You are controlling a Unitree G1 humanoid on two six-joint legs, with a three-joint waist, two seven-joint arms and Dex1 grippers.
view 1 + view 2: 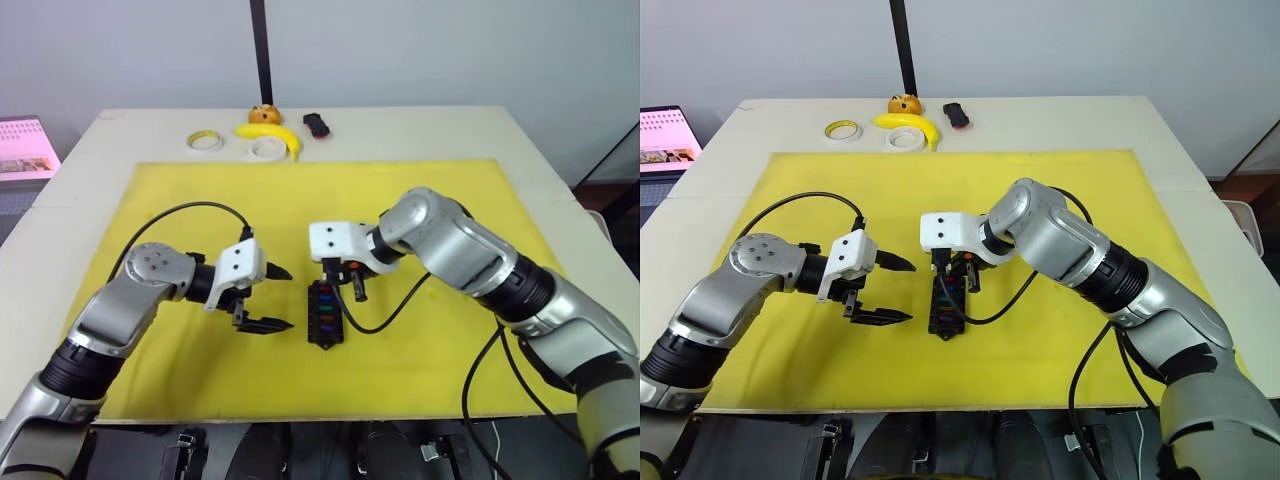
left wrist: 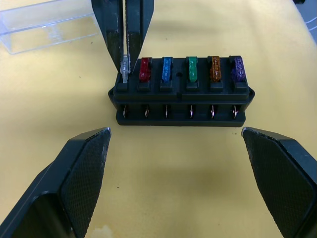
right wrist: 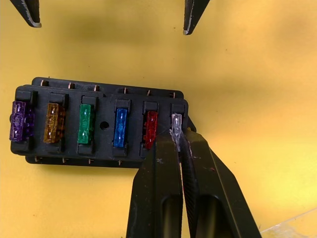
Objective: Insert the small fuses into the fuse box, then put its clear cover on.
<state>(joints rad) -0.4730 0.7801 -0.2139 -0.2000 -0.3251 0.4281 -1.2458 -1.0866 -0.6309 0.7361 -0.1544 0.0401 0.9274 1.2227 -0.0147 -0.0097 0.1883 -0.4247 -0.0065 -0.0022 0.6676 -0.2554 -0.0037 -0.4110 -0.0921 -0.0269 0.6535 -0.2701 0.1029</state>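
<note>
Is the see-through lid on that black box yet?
Off. The clear plastic cover lies on the yellow mat beside the black fuse box, whose coloured fuses stand exposed.

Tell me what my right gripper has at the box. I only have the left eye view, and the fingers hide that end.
Observer: The right gripper is shut on the clear fuse, at the box's end slot, beside the red fuse.
Operator: Are the other slots filled?
Observer: Yes. Purple, orange, green, blue and red each sit in a slot.
Operator: Where is the cover?
Observer: The cover lies on the mat, apart from the box, on the side away from the left gripper, which is open.
</note>
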